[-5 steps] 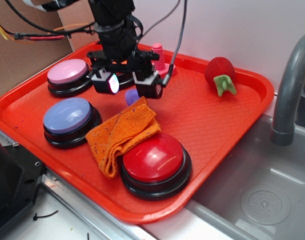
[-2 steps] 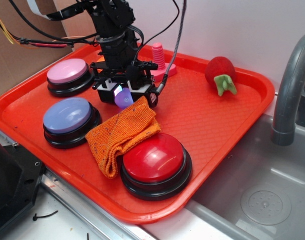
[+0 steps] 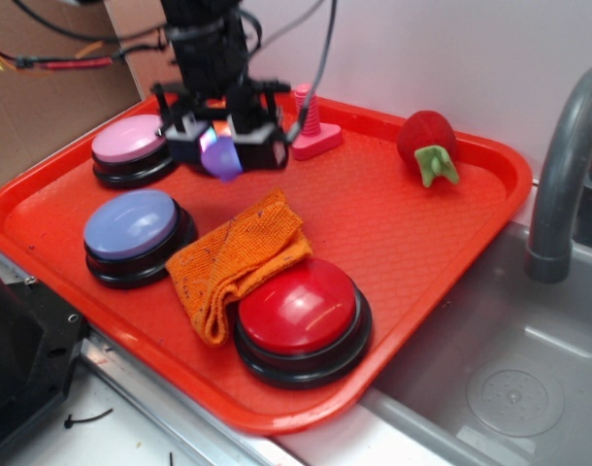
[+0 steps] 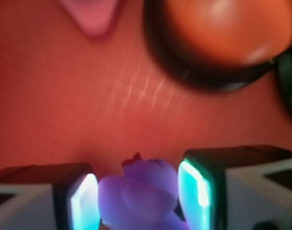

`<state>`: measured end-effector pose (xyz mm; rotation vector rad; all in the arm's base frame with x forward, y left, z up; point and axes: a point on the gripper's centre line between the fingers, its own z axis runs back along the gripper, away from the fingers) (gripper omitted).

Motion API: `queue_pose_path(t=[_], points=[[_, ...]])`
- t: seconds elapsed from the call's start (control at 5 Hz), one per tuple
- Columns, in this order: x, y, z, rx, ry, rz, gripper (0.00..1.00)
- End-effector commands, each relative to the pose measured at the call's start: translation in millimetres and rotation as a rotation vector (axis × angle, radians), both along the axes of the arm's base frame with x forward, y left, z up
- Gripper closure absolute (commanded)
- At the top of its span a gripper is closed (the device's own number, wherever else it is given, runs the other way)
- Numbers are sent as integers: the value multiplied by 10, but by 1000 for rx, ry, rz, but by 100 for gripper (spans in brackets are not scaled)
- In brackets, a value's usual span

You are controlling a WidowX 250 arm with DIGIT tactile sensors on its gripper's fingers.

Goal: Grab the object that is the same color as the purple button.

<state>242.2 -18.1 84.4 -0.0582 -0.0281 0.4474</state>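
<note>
And the black pincer (image 3: 221, 146) has it: the small glossy purple plastic toy (image 3: 221, 156), rounded and lobed, sits clamped between the two pads, and the wrist view shows both glowing pads pressed against the toy's flanks with the red tray floor blurred well beneath. That blur says the toy is off the surface, hanging above the rear-left of the ribbed red plastic tray (image 3: 403, 233), between the pink-domed push button (image 3: 131, 141) and the upright pink plastic bolt (image 3: 309, 121). The match is easy to read: the large lavender-blue domed button on its black base (image 3: 133, 225) sits near the tray's front-left edge, and the toy's colour is the closest thing to it here. Compared with a second ago, big change: then the jaws stood apart just above the toy, which rested on the tray against the top edge of the crumpled orange knitted cloth (image 3: 233, 262); shortly after, they had dropped around it; now they are shut on it and raised, clear of the cloth. The cloth, the big red domed button (image 3: 301, 309) and the red plush strawberry (image 3: 427, 141) have not budged. By my read, the grab is essentially made.
</note>
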Motion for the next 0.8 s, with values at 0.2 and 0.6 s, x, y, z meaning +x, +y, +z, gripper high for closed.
queue_pose_path(t=[0.2, 0.6], points=[[-194, 116, 1642, -85, -257, 135, 100], [-143, 181, 1701, -58, -227, 165, 100]])
